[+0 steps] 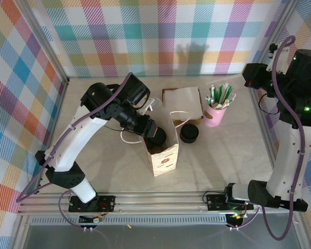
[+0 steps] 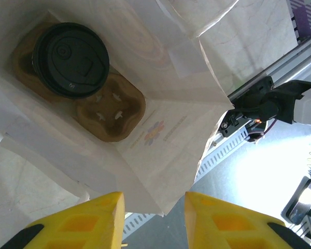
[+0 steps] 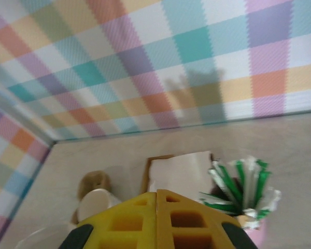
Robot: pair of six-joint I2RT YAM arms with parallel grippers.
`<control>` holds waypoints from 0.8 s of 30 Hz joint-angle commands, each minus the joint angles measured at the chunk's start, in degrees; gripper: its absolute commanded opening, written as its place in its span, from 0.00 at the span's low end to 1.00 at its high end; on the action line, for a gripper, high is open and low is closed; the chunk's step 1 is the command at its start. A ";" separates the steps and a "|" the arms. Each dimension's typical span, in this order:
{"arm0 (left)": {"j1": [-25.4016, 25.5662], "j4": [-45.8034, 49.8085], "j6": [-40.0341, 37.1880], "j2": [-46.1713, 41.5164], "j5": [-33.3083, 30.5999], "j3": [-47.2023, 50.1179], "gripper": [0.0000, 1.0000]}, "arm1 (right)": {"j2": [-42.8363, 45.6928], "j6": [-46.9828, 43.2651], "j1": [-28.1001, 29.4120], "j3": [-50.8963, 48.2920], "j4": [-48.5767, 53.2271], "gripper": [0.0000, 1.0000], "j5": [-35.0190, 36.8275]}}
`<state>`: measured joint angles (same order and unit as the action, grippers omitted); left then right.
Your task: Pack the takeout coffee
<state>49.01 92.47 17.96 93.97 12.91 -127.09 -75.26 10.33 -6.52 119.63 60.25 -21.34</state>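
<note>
As the cup sits now: the takeout coffee (image 2: 71, 59) stands upright inside the paper bag (image 1: 164, 158), black lid upward, in one pocket of a brown pulp carrier (image 2: 114, 111) on the bag's bottom; the pocket beside it is empty
Left claw (image 2: 154, 218): it hangs at the bag's mouth and looks down into it; its yellow jaws stand apart with nothing between them, so it grips nothing; it is apart from the lid
Right claw (image 3: 156, 220): raised at the far right side, well apart from the bag; its two jaws are pressed together on nothing
Step in hand: I judge this is the end of the placing; the coffee is in the bag and free of the claw; not yet done is to bring the arm out of the bag, and perhaps to close it, which the task does not say
Next move: the left claw should go up and back, straight out of the opening; the paper walls look thin and stand near to the jaws, so a sideways move could catch the edge and tip the bag together with the cup; jaws no wider than now seem wise
Around the bag: a stack of black lids (image 1: 188, 134) just beside it on the desk (image 1: 223, 161); a pink cup of green and white sticks (image 1: 215, 115) further right; neither seems to be in the way of leaving
</note>
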 commanded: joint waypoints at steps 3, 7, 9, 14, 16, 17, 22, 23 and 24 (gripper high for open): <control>0.83 4.30 -0.12 -2.71 0.89 0.61 0.35 | 0.47 1.30 3.60 1.13 -1.86 0.00 -11.39; 0.83 4.42 -0.33 -3.16 1.25 1.57 0.35 | 0.19 -0.04 6.83 1.47 -1.10 0.00 -13.91; 0.82 4.57 -0.30 -3.61 1.16 2.34 0.35 | 0.29 -0.62 8.77 1.62 -0.92 0.00 -13.87; 0.90 4.74 -0.27 -5.05 0.74 3.94 0.35 | 0.66 -0.23 11.36 1.57 -1.52 0.00 -17.22; 0.82 4.92 -0.33 -5.78 0.38 4.34 0.35 | 0.94 -0.18 12.23 1.57 -1.63 0.00 -18.94; 0.86 4.92 -0.27 -6.15 0.14 4.54 0.35 | 1.21 -0.14 12.63 1.57 -1.63 0.00 -19.43; 0.86 4.00 0.32 -8.67 -0.87 6.68 0.35 | 2.30 -1.39 14.71 1.12 -0.13 0.00 -21.70; 0.82 3.87 0.39 -9.04 -0.78 6.97 0.35 | 2.53 -1.94 15.07 1.10 0.41 0.00 -21.96; 0.87 3.73 0.42 -9.32 -0.70 7.30 0.35 | 2.84 -2.55 15.51 0.81 0.93 0.00 -22.17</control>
<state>49.06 92.47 18.06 86.50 12.40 -120.75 -74.15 10.09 8.03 119.70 59.86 -40.27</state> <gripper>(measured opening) 0.350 0.066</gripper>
